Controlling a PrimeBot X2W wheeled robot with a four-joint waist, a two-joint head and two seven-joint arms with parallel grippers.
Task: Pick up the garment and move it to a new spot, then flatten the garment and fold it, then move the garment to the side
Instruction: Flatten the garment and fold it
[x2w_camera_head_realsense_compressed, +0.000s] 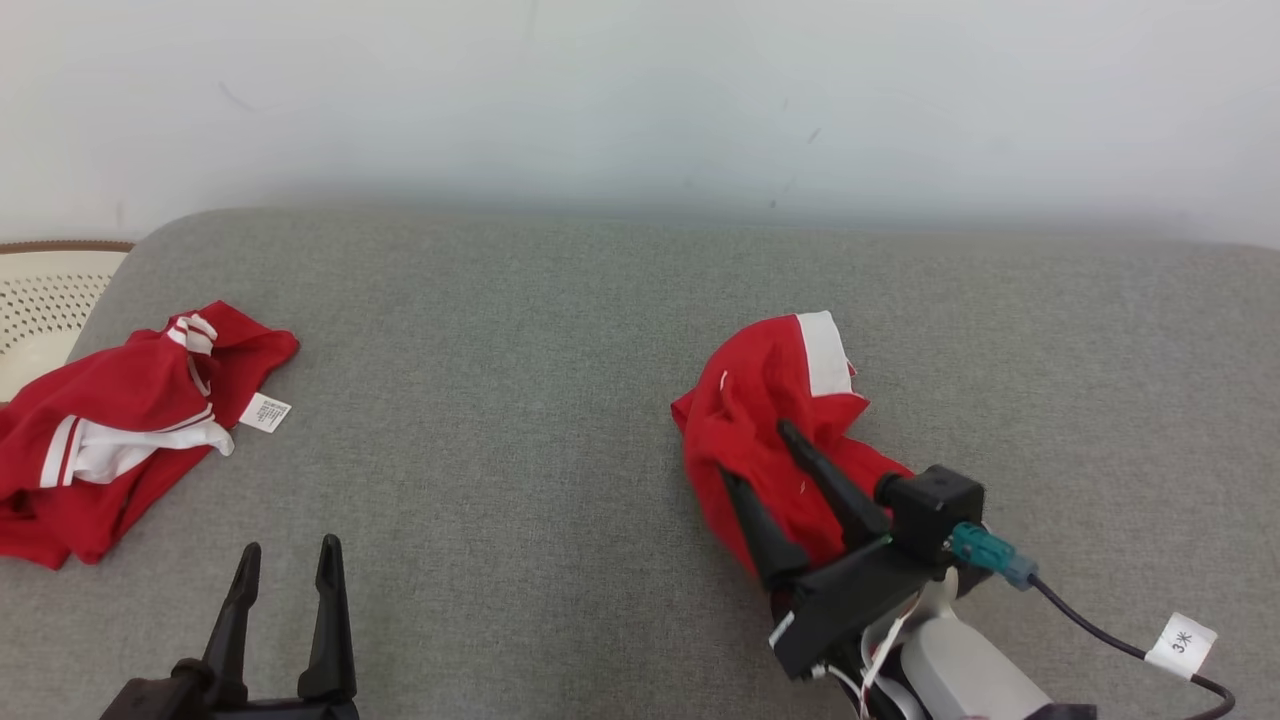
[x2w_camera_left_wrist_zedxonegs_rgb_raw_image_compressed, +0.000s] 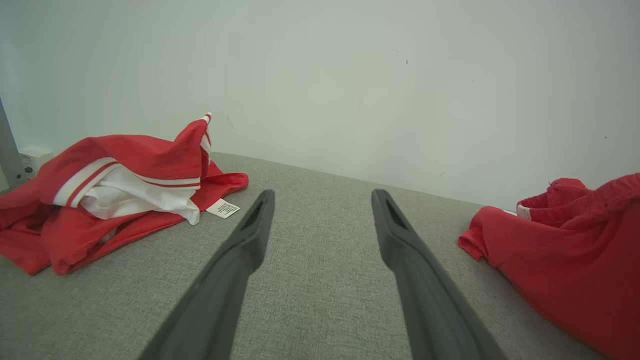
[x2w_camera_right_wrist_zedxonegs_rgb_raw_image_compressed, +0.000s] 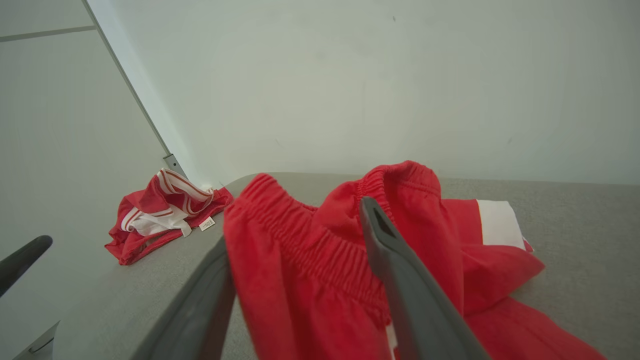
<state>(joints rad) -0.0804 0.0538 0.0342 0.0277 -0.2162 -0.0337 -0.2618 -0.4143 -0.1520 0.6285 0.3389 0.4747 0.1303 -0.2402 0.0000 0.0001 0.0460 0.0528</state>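
Grey fabric surface (x2w_camera_head_realsense_compressed: 520, 330), pale wall (x2w_camera_head_realsense_compressed: 640, 90) behind; cream basket (x2w_camera_head_realsense_compressed: 40, 300) and second red garment (x2w_camera_head_realsense_compressed: 120, 430) at 9 o'clock. Red garment (x2w_camera_head_realsense_compressed: 770, 400) crumpled at 4 o'clock. Right gripper (x2w_camera_head_realsense_compressed: 756, 452) fingers spread wide, waistband between, nothing pinched. Left gripper (x2w_camera_head_realsense_compressed: 289, 545) at 7 o'clock, spread, empty. Relocation looks done; flattening, folding, side move remain.

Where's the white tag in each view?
Head view: tag at left, beside the striped garment.
Left wrist view: tag left of centre, at that garment's right edge.
Right wrist view: tag at left, at that garment's right edge.
Shared landmark: the striped garment.
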